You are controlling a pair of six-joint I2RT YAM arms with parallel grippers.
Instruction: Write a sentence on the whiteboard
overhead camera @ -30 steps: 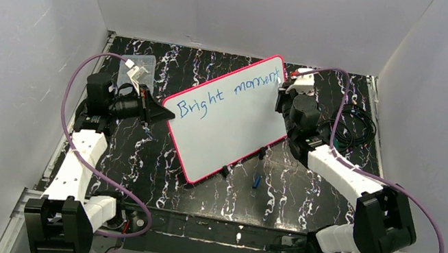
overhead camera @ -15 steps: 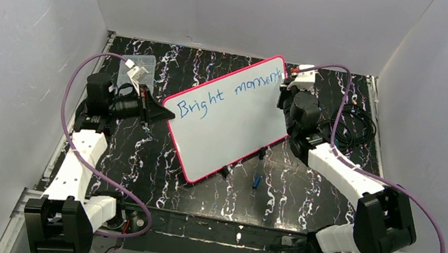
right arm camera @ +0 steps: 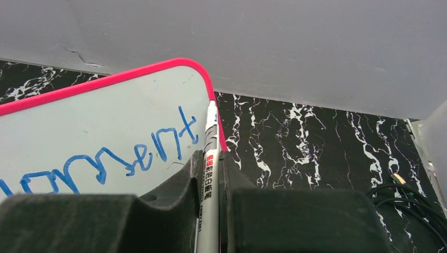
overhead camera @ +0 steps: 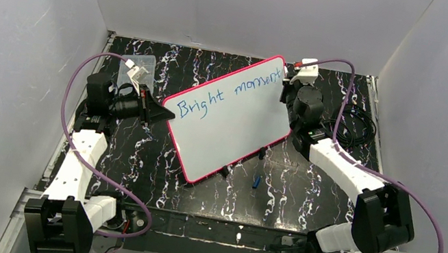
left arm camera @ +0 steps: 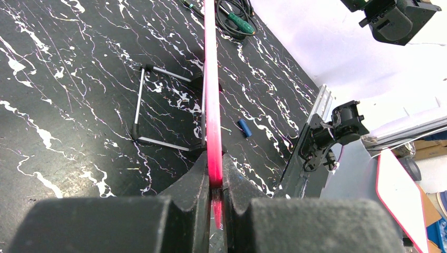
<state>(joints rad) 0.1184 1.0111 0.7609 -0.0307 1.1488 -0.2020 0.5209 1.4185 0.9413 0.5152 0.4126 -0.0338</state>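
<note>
The whiteboard [overhead camera: 233,138], white with a pink-red rim, stands tilted on the black marbled table. The sentence [overhead camera: 231,91] reads "Bright moment" in blue along its upper part. My left gripper [overhead camera: 164,114] is shut on the board's left rim, which shows edge-on in the left wrist view [left arm camera: 211,95] between my left gripper [left arm camera: 213,169] fingers. My right gripper [overhead camera: 291,91] is at the board's far right corner, shut on a white marker [right arm camera: 211,132]. Its tip sits at the rim just right of the "t" of "moment" [right arm camera: 116,155]. The board also shows in the right wrist view [right arm camera: 95,113].
A blue marker cap [overhead camera: 255,181] lies on the table in front of the board, also in the left wrist view [left arm camera: 243,127]. A wire stand [left arm camera: 158,105] props the board. A clear plastic box [overhead camera: 139,64] sits at back left, and coiled cables [overhead camera: 354,129] at right.
My right gripper has moved with the marker a little toward the back right, along the board's right corner. The left gripper and the board have stayed put.
</note>
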